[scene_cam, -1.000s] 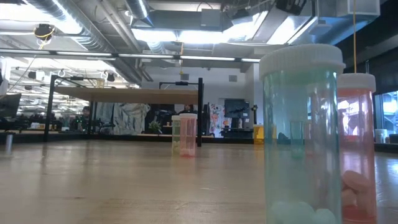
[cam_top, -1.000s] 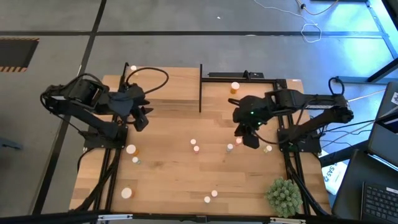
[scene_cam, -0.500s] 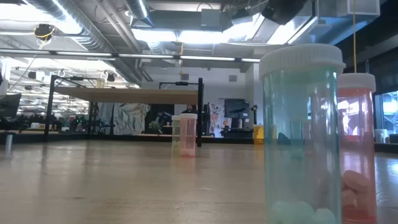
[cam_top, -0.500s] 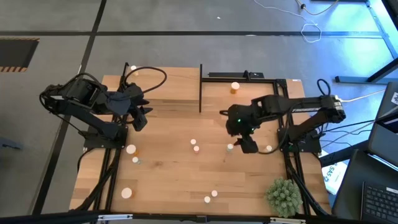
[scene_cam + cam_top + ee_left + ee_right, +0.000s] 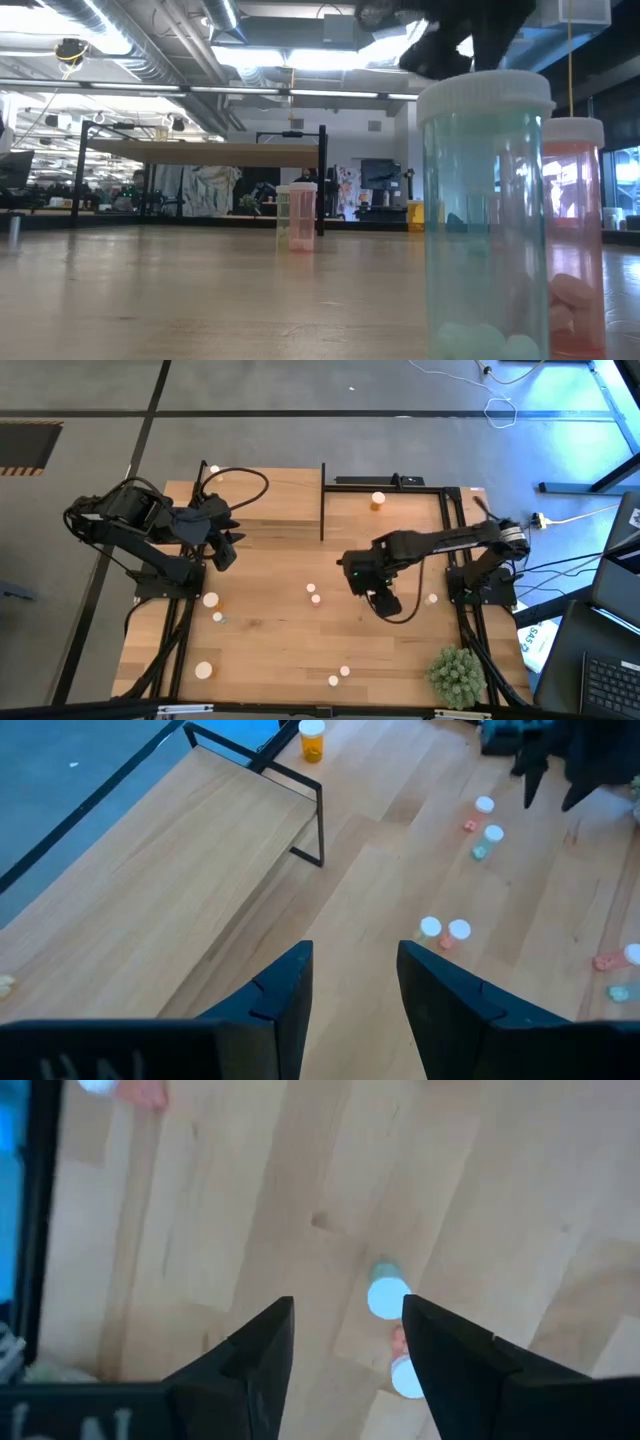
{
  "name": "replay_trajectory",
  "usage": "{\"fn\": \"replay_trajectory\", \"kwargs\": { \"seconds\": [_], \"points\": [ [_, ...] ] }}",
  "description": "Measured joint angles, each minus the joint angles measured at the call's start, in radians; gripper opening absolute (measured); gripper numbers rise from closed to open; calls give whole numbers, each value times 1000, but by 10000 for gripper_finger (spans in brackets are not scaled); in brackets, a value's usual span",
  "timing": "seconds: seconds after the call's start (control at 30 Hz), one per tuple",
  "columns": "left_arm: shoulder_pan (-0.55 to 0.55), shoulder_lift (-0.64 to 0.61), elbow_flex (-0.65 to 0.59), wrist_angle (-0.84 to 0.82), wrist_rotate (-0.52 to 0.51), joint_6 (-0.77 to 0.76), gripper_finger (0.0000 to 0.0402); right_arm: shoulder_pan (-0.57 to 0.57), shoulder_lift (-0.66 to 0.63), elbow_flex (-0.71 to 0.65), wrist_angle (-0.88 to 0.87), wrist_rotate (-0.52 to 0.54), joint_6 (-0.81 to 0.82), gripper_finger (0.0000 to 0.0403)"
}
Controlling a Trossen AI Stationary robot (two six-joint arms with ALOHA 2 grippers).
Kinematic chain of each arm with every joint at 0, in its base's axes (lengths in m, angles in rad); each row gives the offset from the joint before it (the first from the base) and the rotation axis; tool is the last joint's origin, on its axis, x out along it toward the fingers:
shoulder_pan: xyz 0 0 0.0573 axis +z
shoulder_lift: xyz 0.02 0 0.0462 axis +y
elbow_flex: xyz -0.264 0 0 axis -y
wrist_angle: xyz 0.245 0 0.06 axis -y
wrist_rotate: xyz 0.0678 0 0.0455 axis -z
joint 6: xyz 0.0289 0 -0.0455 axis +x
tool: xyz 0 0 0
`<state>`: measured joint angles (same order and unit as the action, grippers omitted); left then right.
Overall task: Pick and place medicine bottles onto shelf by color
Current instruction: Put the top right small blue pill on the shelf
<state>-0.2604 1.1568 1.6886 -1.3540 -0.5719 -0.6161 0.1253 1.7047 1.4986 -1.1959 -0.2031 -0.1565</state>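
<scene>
The shelf [image 5: 385, 510] stands at the far left part of the table, and so far it carries just one orange bottle [image 5: 377, 501], upright near its back edge; the left wrist view shows another orange bottle [image 5: 312, 739], on the table beyond the shelf's end. The rest of the sorting looks undone, judging by what lies loose on the tabletop: a pair of bottles [image 5: 314, 594] out in front of the shelf, two more [image 5: 338, 676] further forward again, several off to the left near the left arm's base, and one by the right arm's base. The right gripper [image 5: 366, 586] is stretched out over the table, empty and with fingers parted, hanging above a pale green bottle [image 5: 386, 1294] and a reddish one touching it; which of the two it means to take is hard to say from that view. The left gripper [image 5: 354, 982] waits just in front of the shelf's left end, fingers apart and holding nothing.
</scene>
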Motion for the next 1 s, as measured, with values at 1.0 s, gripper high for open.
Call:
{"fn": "replay_trajectory", "kwargs": {
  "seconds": [1.0],
  "points": [
    [0,0,-1,8,1,20,141,-32,64,-193,168,78,-74,190]
  ]
}}
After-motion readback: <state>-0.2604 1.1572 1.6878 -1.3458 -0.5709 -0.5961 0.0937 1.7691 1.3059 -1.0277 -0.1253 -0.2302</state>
